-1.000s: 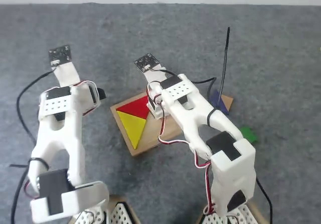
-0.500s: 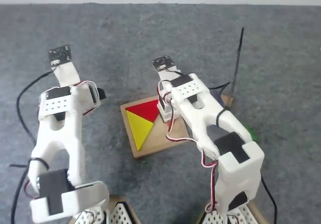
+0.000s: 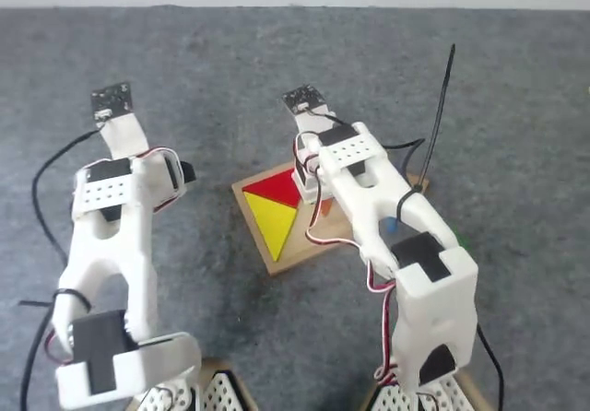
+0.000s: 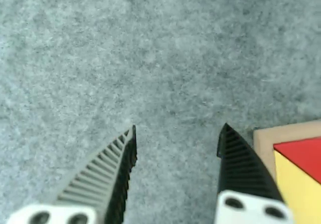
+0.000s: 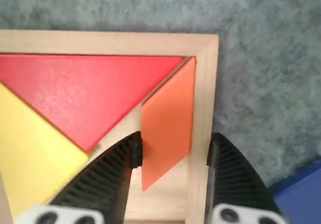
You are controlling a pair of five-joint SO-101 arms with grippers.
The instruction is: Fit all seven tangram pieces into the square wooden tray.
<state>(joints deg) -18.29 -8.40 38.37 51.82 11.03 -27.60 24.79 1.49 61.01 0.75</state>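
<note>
The square wooden tray [image 3: 279,262] lies on the grey carpet, holding a red triangle [image 3: 275,190] and a yellow triangle [image 3: 273,223]. My right arm [image 3: 355,167] hangs over its far right part. In the right wrist view an orange parallelogram [image 5: 168,118] lies flat in the tray corner [image 5: 203,45] beside the red triangle [image 5: 85,91]. My right gripper [image 5: 170,146] is open astride it, one finger over the rim. My left gripper [image 4: 175,133] is open over bare carpet, close to the tray's corner [image 4: 288,131].
A blue piece [image 5: 301,189] lies on the carpet just outside the tray, and a green piece [image 3: 458,240] peeks out beside the right arm. A thin black rod [image 3: 438,125] sticks up behind that arm. The left arm [image 3: 120,199] stands to the tray's left.
The right arm has swung to the right, and the tray with its pieces has slid right along with it. The left arm has not moved.
</note>
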